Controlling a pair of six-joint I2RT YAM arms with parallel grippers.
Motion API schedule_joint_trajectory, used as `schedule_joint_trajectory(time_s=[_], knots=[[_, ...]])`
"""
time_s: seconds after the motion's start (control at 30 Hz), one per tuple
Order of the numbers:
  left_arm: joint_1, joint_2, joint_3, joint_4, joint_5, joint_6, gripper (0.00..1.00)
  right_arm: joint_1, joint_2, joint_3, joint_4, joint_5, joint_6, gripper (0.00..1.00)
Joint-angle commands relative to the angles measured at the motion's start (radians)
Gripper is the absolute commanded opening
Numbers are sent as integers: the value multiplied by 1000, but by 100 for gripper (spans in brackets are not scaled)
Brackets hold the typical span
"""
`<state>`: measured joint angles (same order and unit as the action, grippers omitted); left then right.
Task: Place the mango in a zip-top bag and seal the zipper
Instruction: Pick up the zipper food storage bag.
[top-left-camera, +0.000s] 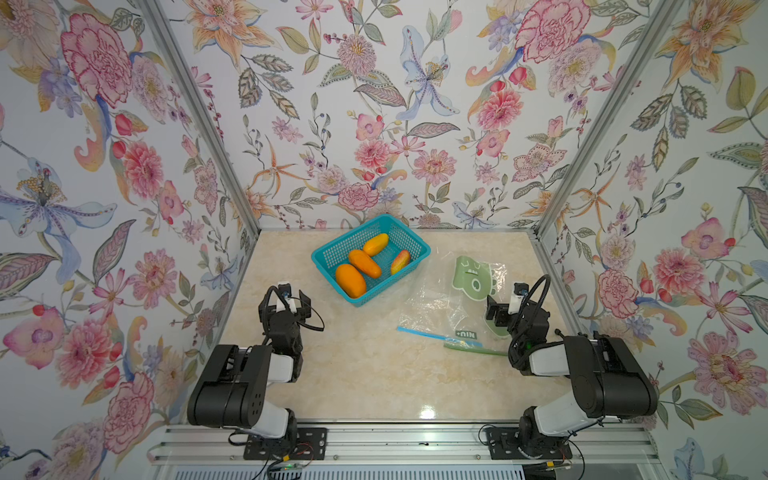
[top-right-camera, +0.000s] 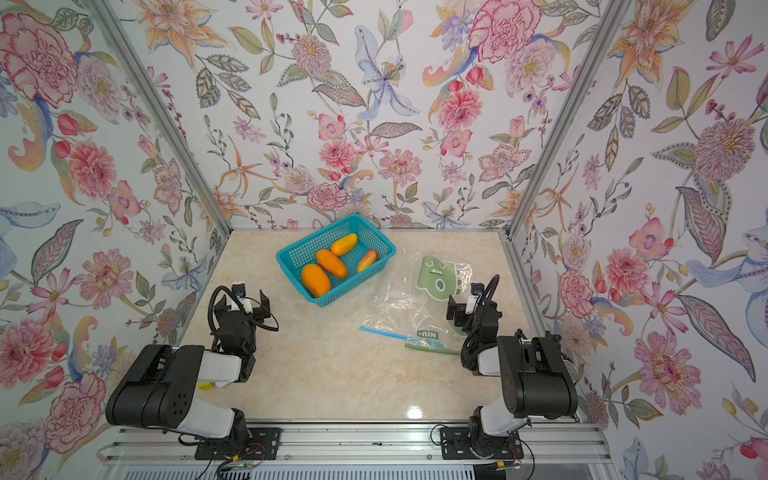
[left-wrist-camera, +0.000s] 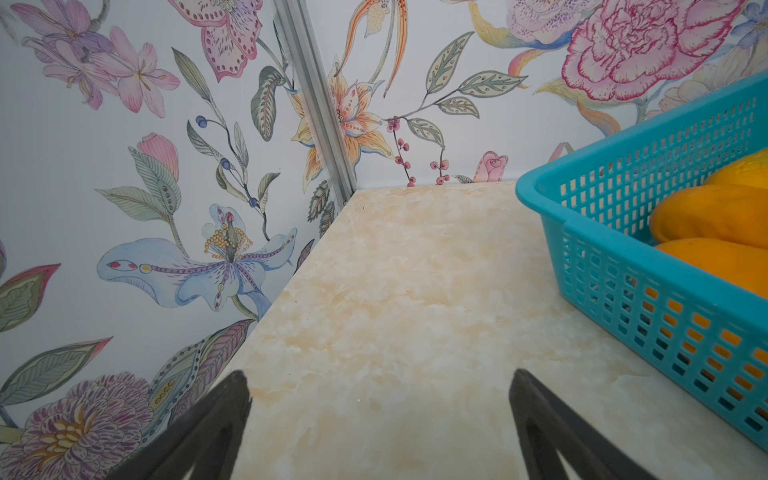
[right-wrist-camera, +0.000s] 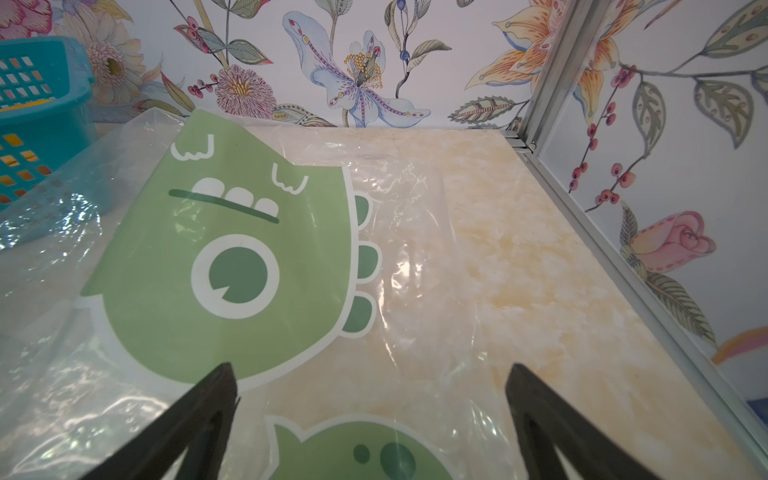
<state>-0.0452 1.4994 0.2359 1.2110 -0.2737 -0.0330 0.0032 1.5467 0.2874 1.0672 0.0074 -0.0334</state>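
Several mangoes lie in a teal basket (top-left-camera: 314, 254) at the back middle of the table: three orange ones, the nearest (top-left-camera: 350, 280), and a smaller red-yellow one (top-left-camera: 400, 262). A clear zip-top bag (top-left-camera: 436, 299) with green dinosaur prints lies flat to the right of the basket. Its blue and green zipper strips (top-left-camera: 440, 337) are at the near end, apart at the left. My left gripper (top-left-camera: 297, 301) is open over bare table, left of the basket (left-wrist-camera: 623, 291). My right gripper (top-left-camera: 496, 311) is open just above the bag's (right-wrist-camera: 232, 266) right side, holding nothing.
Floral walls with aluminium corner posts (top-left-camera: 199, 116) close in the marble-look table (top-left-camera: 374, 374) on three sides. The basket's far corner sits close to the back wall. The bag's far left edge rests against the basket (right-wrist-camera: 37, 120).
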Motion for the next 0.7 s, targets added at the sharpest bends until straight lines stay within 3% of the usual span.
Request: schedule_joint_trajectory(time_s=[0.0,0.37,0.67], knots=[[-5,4,-2,39,-7,-2,99,2,-7,14,16,-7,3,100],[2,-4,-4,33,-8,-13,99,1,-19,11,11,25,16,100],[16,-199,44,-202,-28,-37,99,3,-201,38,-208,148,52,100]])
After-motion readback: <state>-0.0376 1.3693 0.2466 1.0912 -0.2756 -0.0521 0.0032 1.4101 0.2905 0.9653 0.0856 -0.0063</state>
